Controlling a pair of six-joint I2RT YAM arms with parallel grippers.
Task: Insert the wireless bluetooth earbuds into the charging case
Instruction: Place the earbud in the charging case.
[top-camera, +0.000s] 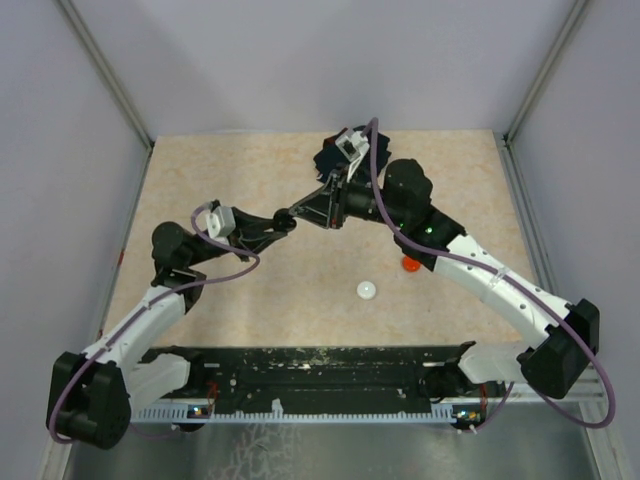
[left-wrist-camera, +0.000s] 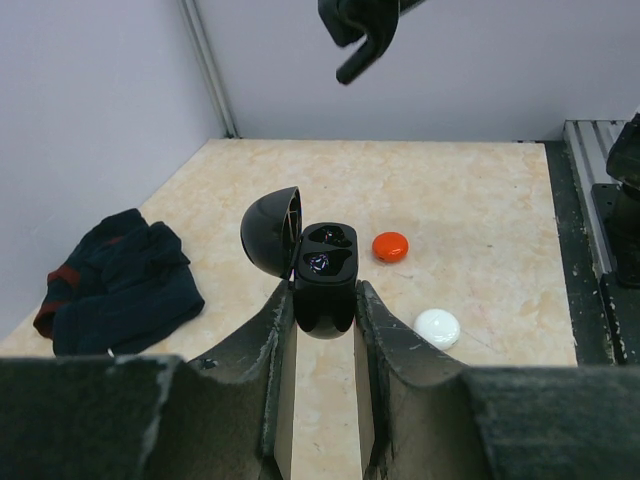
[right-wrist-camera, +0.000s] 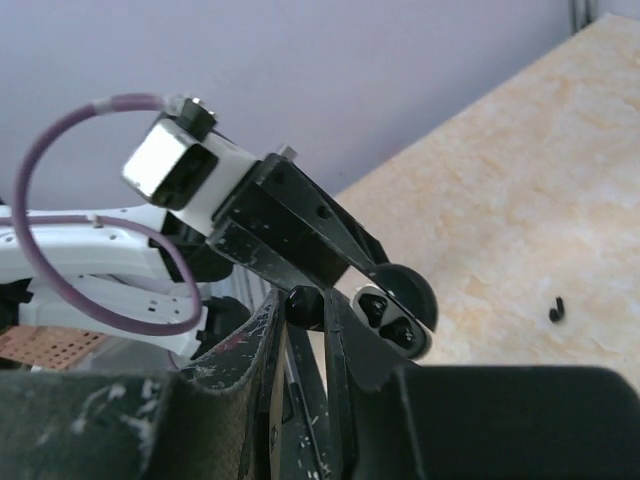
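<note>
1. Earbud in play: one black earbud (right-wrist-camera: 303, 307), a tiny, rounded, glossy piece, is pinched between the tips of the right gripper (right-wrist-camera: 308, 298). The jaws are closed tight on it. Only its rounded end shows, and the fingers hide the rest.
2. The charging case (left-wrist-camera: 325, 285) is glossy black with a rounded bottom. The left gripper (left-wrist-camera: 322, 300) clamps it by its sides between its two fingers and holds it in the air above the table (left-wrist-camera: 480, 200).
3. The lid (left-wrist-camera: 270, 232) is a black dome, swung open on its hinge to the case's left in the left wrist view. Two dark, shiny wells face upward. Whether either well already has a bud in it cannot be told.
4. In the right wrist view, the open face of the case shows a pale rim around two dark hollows. It sits just beyond and to the right of the pinched earbud, near but apart from it.
5. In the left wrist view, the right gripper hangs above and beyond the case without touching it.
6. A red puck (left-wrist-camera: 390, 246) and a white puck (left-wrist-camera: 437, 328) lie on the table to the right of the case, apart from each other.
7. A navy cloth (left-wrist-camera: 120, 285) with a reddish band lies crumpled on the table at the left of that view.
8. A black speck (right-wrist-camera: 555, 312) lies on the table in the right wrist view, too small to identify.
</note>
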